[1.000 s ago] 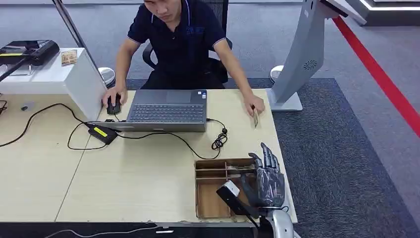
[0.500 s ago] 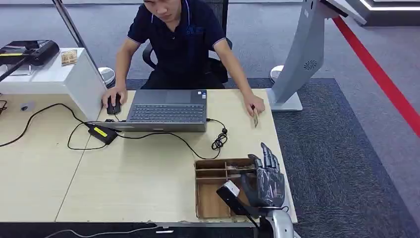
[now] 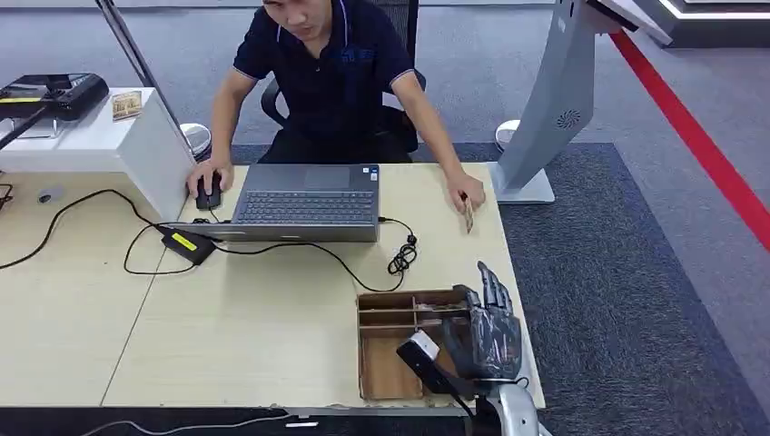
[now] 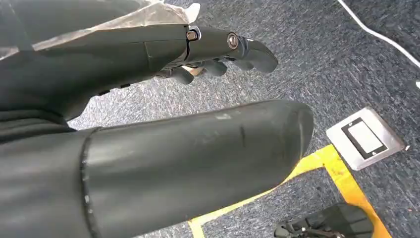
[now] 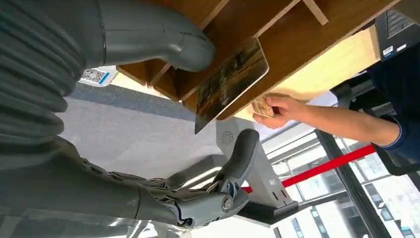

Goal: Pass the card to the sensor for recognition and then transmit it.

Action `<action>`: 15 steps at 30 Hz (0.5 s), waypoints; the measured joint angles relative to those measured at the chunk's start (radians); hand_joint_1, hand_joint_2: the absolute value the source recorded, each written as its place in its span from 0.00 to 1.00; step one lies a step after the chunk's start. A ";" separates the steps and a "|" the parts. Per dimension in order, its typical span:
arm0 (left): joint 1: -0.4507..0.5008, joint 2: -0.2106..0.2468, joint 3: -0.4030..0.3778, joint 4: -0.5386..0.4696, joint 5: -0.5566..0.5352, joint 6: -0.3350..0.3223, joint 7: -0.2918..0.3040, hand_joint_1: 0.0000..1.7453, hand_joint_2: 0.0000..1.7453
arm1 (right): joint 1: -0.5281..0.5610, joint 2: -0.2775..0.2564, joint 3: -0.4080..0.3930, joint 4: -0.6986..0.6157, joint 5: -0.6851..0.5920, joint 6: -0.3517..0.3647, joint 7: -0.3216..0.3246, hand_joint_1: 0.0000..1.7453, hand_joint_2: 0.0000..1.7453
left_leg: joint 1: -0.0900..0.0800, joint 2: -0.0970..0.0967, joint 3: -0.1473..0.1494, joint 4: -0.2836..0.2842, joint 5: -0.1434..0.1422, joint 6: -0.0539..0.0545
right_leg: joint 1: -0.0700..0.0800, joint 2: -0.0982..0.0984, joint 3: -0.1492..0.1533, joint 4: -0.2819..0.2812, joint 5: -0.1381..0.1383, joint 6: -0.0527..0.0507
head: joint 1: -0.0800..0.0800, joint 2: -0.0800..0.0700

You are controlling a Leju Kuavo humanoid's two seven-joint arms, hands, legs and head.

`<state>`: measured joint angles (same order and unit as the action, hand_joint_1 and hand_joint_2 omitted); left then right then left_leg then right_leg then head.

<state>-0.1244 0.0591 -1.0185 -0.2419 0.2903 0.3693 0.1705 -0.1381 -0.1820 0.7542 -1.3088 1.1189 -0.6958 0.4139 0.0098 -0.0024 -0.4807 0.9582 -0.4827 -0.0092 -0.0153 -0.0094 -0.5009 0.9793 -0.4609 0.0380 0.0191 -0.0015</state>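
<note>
Right hand (image 3: 490, 331) stays open beside card (image 5: 230, 82), unmoved.

We see our right hand (image 3: 490, 329) raised at the right end of the wooden divided tray (image 3: 386, 363) near the front edge of the light wood table (image 3: 245, 318), fingers pointing up and apart. Across the table a seated person rests one hand on a black mouse (image 3: 209, 195) beside an open grey laptop (image 3: 307, 202), and the other hand holds a card (image 3: 468, 216) upright on the tabletop.
</note>
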 joint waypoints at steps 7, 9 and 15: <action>0.000 0.000 0.000 0.000 -0.002 -0.001 0.000 0.00 0.00 | -0.013 0.004 0.002 0.011 -0.013 0.000 -0.010 0.39 1.00 | 0.000 0.000 0.000 0.000 0.000 0.000 | 0.000 0.000 0.000 0.000 0.000 0.000 | 0.000 0.000; 0.000 0.000 0.000 0.000 -0.003 -0.001 0.000 0.00 0.00 | -0.015 0.006 0.002 0.013 -0.013 0.000 -0.010 0.38 1.00 | 0.000 0.000 0.000 0.000 0.000 0.000 | 0.000 0.000 0.000 0.000 0.000 0.000 | 0.000 0.000; 0.000 0.000 0.000 0.000 -0.003 -0.001 0.000 0.00 0.00 | -0.020 0.011 0.003 0.020 -0.016 0.000 -0.014 0.42 1.00 | 0.000 0.000 0.000 0.000 0.000 0.000 | 0.000 0.000 0.000 0.000 0.000 0.000 | 0.000 0.000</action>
<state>-0.1244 0.0591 -1.0182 -0.2419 0.2869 0.3681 0.1705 -0.1581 -0.1705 0.7576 -1.2890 1.1029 -0.6962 0.3994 0.0099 -0.0024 -0.4807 0.9582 -0.4827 -0.0092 -0.0153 -0.0094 -0.5010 0.9794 -0.4609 0.0380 0.0187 -0.0015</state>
